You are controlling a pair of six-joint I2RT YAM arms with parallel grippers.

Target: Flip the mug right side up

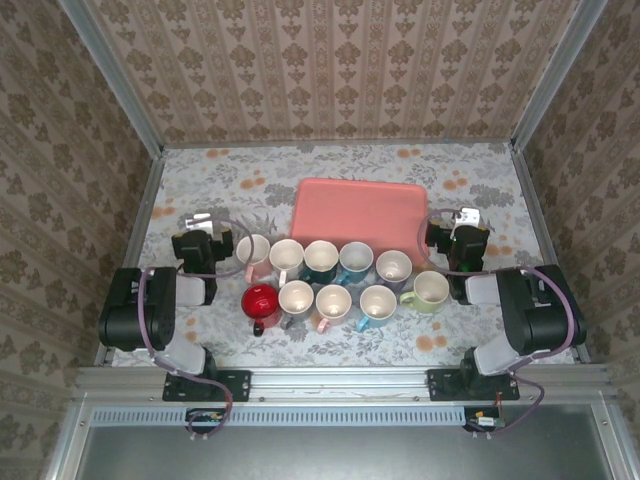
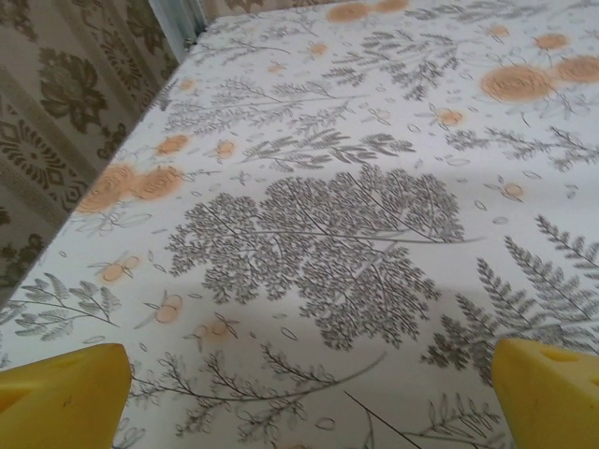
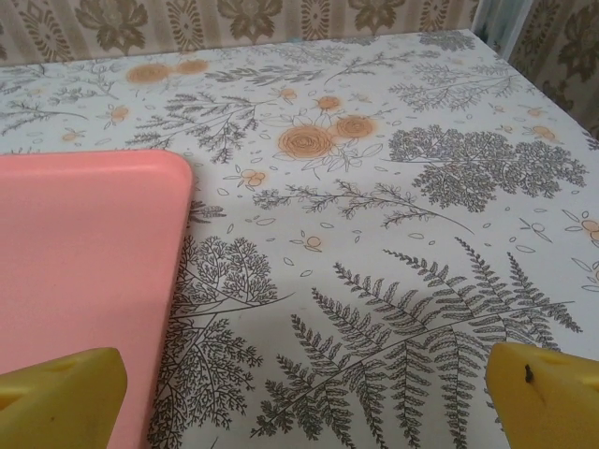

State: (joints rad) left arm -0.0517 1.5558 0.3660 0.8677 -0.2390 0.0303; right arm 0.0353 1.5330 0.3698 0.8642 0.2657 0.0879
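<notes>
Several mugs stand in two rows at the table's middle in the top view. Most show pale open insides. The red mug [image 1: 260, 303] at the front left shows a closed red base on top, mouth down. My left gripper [image 1: 203, 225] rests behind and left of the rows, open, nothing between its yellow fingers [image 2: 65, 398]; in its wrist view the left gripper [image 2: 314, 402] hangs over bare cloth. My right gripper [image 1: 462, 222] sits at the rows' right end, beside the tray, open and empty. In its own view the right gripper [image 3: 309, 402] has yellow fingertips [image 3: 547, 398] spread wide.
A pink tray [image 1: 360, 215] lies flat behind the mugs; its corner [image 3: 75, 271] is left of my right gripper. A pale green mug [image 1: 430, 291] stands nearest the right arm. Patterned walls close in the floral tablecloth [image 2: 318, 234] on three sides.
</notes>
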